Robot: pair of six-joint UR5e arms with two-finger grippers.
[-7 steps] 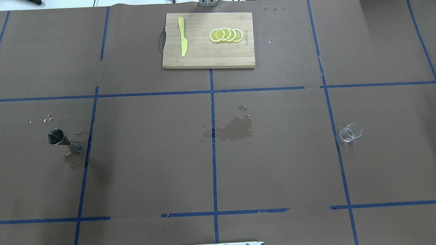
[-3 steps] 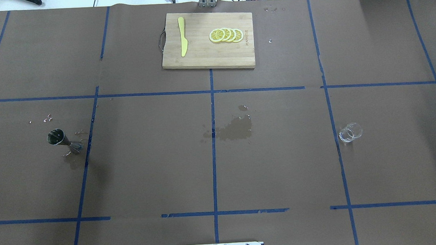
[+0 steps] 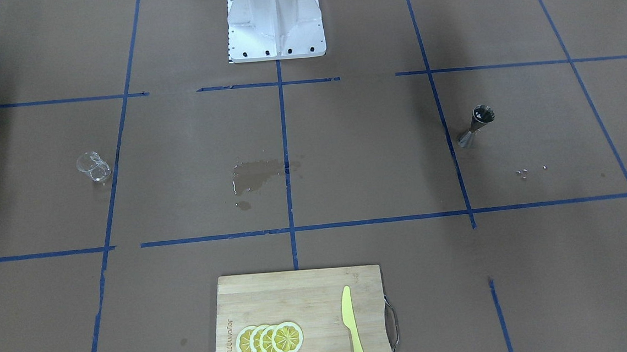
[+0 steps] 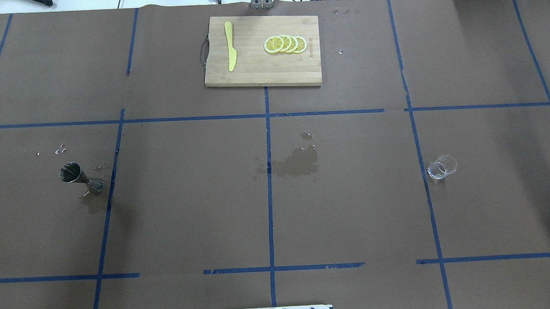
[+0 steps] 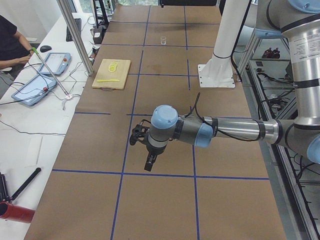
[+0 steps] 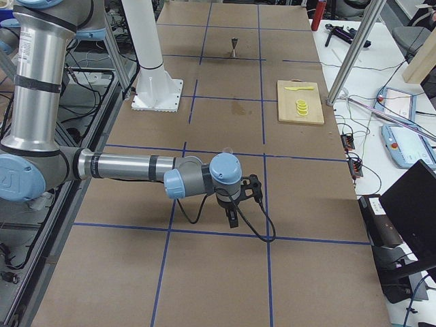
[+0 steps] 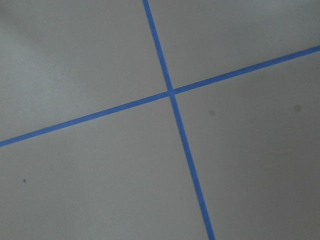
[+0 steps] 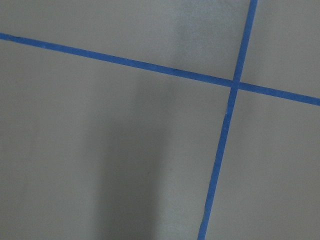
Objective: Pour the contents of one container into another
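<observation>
The clear glass cup [image 4: 441,166] stands upright on the robot's right half of the table, also seen in the front-facing view [image 3: 93,166] and far off in the exterior left view [image 5: 163,41]. The silver jigger [image 4: 78,177] stands upright on the left half [image 3: 474,126], small and distant in the exterior right view [image 6: 234,46]. My left gripper [image 5: 149,163] shows only in the exterior left view, my right gripper [image 6: 231,216] in the exterior right view and at the top edge of the exterior left view. Both hang over bare paper, far from either container, and I cannot tell whether they are open or shut. Both wrist views show only brown paper and blue tape.
A wooden cutting board [image 4: 253,72] with a yellow knife [image 4: 230,45] and lemon slices [image 4: 285,44] lies at the far middle. A wet stain [image 4: 294,163] marks the centre, and droplets [image 4: 60,148] lie near the jigger. The robot's white base [image 3: 275,18] stands at the near edge.
</observation>
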